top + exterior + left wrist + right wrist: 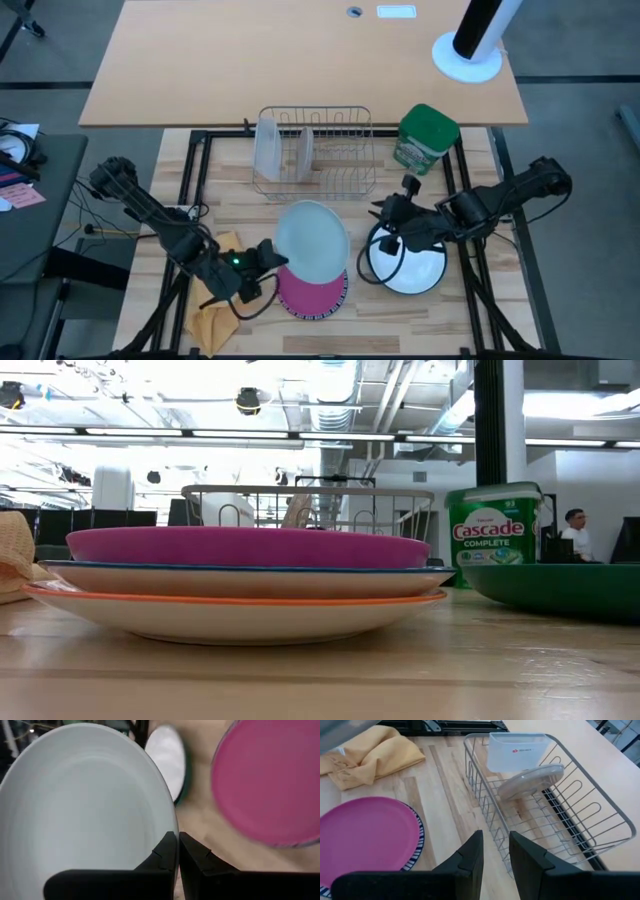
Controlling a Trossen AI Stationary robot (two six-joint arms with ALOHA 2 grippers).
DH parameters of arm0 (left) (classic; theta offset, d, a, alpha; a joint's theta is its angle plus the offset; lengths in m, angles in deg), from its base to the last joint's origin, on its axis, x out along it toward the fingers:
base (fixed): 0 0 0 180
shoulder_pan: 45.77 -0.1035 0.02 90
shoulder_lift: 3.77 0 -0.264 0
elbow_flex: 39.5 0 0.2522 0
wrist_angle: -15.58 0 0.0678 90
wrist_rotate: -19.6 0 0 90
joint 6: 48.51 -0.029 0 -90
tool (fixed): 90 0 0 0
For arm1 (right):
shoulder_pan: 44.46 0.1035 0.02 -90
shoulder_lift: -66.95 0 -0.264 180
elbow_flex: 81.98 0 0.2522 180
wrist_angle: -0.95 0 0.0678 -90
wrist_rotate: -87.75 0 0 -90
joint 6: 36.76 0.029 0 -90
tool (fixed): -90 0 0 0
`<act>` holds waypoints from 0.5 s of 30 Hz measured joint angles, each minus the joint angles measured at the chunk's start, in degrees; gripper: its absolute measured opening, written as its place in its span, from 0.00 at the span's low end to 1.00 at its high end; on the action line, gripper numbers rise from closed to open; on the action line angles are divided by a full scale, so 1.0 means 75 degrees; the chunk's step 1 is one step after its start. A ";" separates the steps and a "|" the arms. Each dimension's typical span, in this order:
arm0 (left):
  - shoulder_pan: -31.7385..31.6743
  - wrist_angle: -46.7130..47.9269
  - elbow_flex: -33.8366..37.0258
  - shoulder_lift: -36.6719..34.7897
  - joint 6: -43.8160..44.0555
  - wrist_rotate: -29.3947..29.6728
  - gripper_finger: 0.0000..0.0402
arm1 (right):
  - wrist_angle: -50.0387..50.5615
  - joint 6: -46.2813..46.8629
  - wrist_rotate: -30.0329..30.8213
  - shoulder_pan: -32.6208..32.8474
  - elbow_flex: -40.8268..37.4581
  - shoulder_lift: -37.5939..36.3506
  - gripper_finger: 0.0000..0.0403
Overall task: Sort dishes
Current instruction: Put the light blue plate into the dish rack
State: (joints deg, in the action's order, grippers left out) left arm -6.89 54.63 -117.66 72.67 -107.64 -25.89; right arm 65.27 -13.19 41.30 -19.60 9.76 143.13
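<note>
left tool (272,256): clamped on rim of pale grey plate (311,240), lifted over magenta plate (312,291) stack on worktop (440,320) | right tool (383,210): narrowly parted, empty, above white green-rimmed plate (415,268) beside wire rack (318,150)

High view: looks straight down on the whole table (300,80), with the wire rack (315,150) at 12 o'clock of the wooden work area and the pink plate (312,290) towards 6 o'clock. Low view: sits at table-top height, very near the plate stack, facing level across it to the rack (310,510) and the room beyond. Left wrist view: close range, looking past its own dark fingers (165,857) onto a grey plate (75,815). Right wrist view: looks obliquely down towards the rack (545,800). The pink plate (365,837) appears in all four views; the rack in three.
</note>
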 joint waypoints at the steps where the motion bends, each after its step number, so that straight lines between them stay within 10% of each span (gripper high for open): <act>1: -0.0001 -0.0080 0.0000 0.0028 -0.0221 0.0215 0.00 | 0.0000 0.0000 -0.0003 0.0030 0.0000 0.0000 0.24; 15: 0.0020 -0.0678 0.0000 0.0071 -0.2336 0.1743 0.00 | 0.0060 0.0000 -0.0015 0.0254 0.0000 0.0000 0.24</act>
State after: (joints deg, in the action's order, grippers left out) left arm -6.74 49.54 -117.66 73.20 -125.16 -12.82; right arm 65.72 -13.19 41.19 -17.70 9.76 143.13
